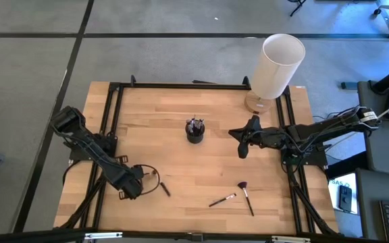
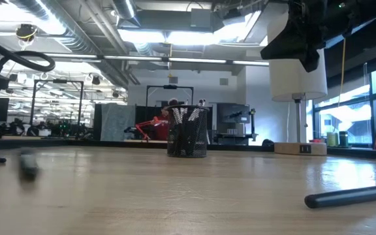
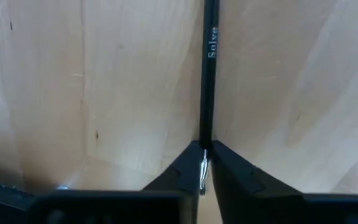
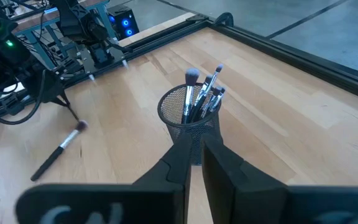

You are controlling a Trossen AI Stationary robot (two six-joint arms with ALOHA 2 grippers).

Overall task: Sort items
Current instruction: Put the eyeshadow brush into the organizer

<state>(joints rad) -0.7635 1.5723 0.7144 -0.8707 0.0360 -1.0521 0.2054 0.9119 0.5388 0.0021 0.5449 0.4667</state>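
- Left gripper (image 3: 202, 163): I saw its fingers clamped on a black brush (image 3: 209, 74) lying on the wooden surface (image 1: 181, 169).
- Right gripper (image 4: 196, 155): fingers together, empty, near the mesh cup (image 4: 188, 121) holding brushes.

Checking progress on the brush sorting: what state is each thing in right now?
Left gripper: jaws closed on a black brush lying on the table.
Right gripper: jaws shut, empty, near the cup.
Mesh cup: upright, holding several brushes.
Fan brush: lying loose.
Black-handled brush: lying loose beside it.
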